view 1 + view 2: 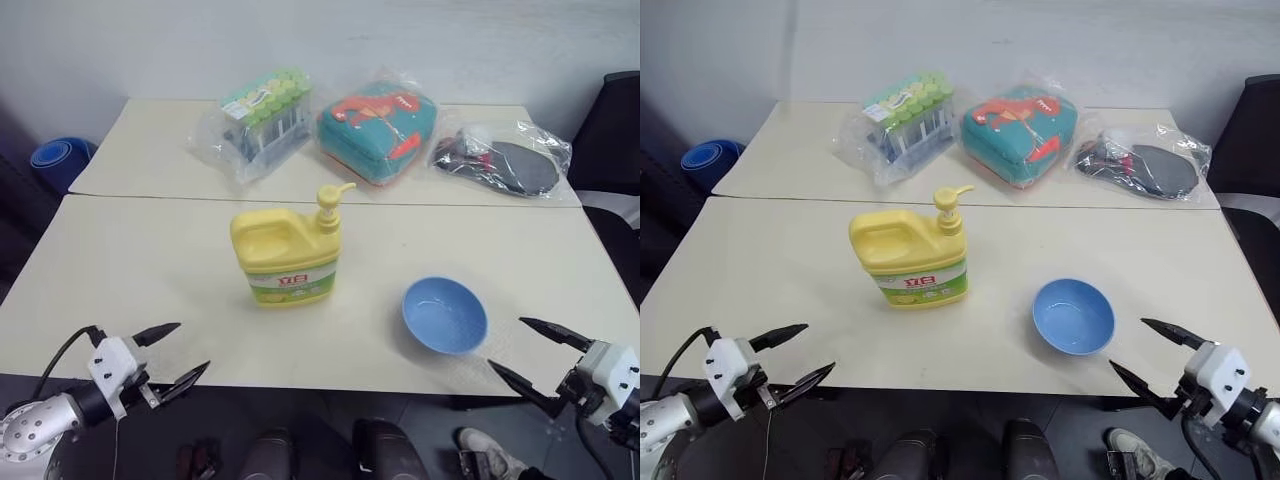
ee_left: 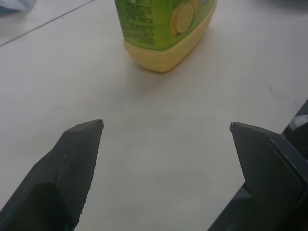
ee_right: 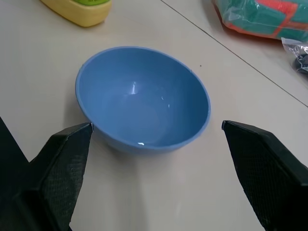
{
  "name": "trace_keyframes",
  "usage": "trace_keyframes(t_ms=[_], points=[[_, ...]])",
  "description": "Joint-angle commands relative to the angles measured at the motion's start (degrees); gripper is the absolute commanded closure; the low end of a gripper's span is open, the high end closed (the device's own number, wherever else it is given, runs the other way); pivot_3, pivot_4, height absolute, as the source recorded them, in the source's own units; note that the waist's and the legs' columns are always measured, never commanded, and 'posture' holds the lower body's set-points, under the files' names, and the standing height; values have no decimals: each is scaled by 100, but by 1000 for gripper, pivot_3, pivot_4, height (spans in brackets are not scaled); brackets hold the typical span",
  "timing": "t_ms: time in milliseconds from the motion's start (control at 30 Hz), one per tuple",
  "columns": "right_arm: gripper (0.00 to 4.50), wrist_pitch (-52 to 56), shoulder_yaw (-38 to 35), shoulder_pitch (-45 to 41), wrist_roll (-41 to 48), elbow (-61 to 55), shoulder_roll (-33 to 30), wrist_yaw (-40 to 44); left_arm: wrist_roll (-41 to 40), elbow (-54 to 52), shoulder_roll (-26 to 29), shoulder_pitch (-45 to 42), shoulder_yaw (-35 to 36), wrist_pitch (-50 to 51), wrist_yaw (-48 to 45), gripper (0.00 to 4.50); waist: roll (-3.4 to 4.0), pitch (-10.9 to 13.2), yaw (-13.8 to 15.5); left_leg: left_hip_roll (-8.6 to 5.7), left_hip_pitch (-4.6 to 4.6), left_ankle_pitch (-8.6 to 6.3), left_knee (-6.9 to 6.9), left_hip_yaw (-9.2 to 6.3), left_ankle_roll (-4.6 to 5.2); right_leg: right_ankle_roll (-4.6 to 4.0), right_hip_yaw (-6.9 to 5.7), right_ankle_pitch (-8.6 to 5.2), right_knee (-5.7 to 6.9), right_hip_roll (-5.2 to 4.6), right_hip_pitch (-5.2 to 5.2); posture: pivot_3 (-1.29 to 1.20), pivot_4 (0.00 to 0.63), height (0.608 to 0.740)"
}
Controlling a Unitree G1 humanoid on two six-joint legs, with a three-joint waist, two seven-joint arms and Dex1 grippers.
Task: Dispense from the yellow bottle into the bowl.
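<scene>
Yellow bottle [image 1: 288, 254] with yellow pump top, green-white label bearing red characters. Plain light-blue bowl [image 1: 445, 315]. Cream worktop [image 1: 130, 270]. Teal pouch [image 1: 378, 130] patterned in orange-red, in clear wrap. Green-capped tubes [image 1: 264, 112] in clear plastic. Dark items [image 1: 505, 160] in a clear bag. Black gripper fingers [image 1: 158, 334].

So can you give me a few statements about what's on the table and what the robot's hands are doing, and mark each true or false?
1. The yellow bottle stands upright on the table. True.
2. The bowl sits under the bottle's pump spout. False: it stands apart, toward the robot's right.
3. The left gripper holds the bottle. False: its fingers are open and empty, near the table's front edge.
4. The right gripper is open beside the bowl. True.
5. Three plastic-wrapped packages lie on the far table. True.
6. The bowl is full of liquid. False: it looks empty.
</scene>
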Motion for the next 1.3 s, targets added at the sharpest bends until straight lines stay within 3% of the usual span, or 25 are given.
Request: trace_keyframes(t_ms=[33, 200, 300, 400, 600, 767, 933, 1300], points=[[0, -137, -195, 40, 145, 1, 145, 43, -342, -435, 140, -68, -134, 278, -285, 21, 0, 0, -3, 0, 0, 0, 0, 0, 0, 0, 0, 0, 0, 0, 0, 0, 150, 740], [0, 452, 321, 285, 432, -1126, 274, 54, -1463, -1194, 756, -401, -434, 1585, -1068, 21, 6, 0, -6, 0, 0, 1, 2, -1, -6, 0, 0, 0, 5, 0, 0, 0, 150, 740], [0, 806, 698, 357, 298, -1585, 256, -6, -1603, -1409, 1032, -640, -644, 1950, -1322, 21, 17, -7, -18, 2, 3, 5, 2, -7, -12, 0, -3, 0, 10, 0, 1, 0, 150, 740], [0, 1126, 1433, 158, -372, -1872, 480, -522, -1588, -1669, 1068, -1064, -1047, 2081, -1471, 21, 19, -11, -7, 1, 2, 4, 2, -7, -12, 0, -3, 0, 6, 1, 2, 0, 150, 740], [0, 1196, 2220, -542, -1778, -1296, 1047, -1617, -1481, -1855, 1049, -1319, -1256, 2211, -1478, 21, 19, -11, -14, -1, -2, 5, 4, -6, -17, 0, -4, 0, 10, 4, -5, 0, 150, 740], [0, 1177, 2438, -884, -2123, -852, 1265, -1995, -1489, -1938, 1042, -1290, -1159, 2283, -1420, 21, 19, -11, -8, -2, -5, 5, 7, -6, -17, -1, -4, 0, 13, 5, -8, 0, 150, 740], [1248, 1151, 2625, -1132, -2193, -596, 1240, -1979, -1647, -2096, 985, -1263, -1058, 2466, -1276, 0, 17, -12, -12, -2, -6, 5, 10, -6, -17, 0, -4, 0, 16, 5, -7, 0, 150, 740], [1263, 1297, 2622, -1814, -2299, -346, 1080, -2008, -1804, -2166, 896, -1444, -845, 2627, -1031, 0, 14, -14, -18, -2, -4, 6, 13, -5, -17, 0, -3, 0, 22, 6, -8, 0, 150, 740]])
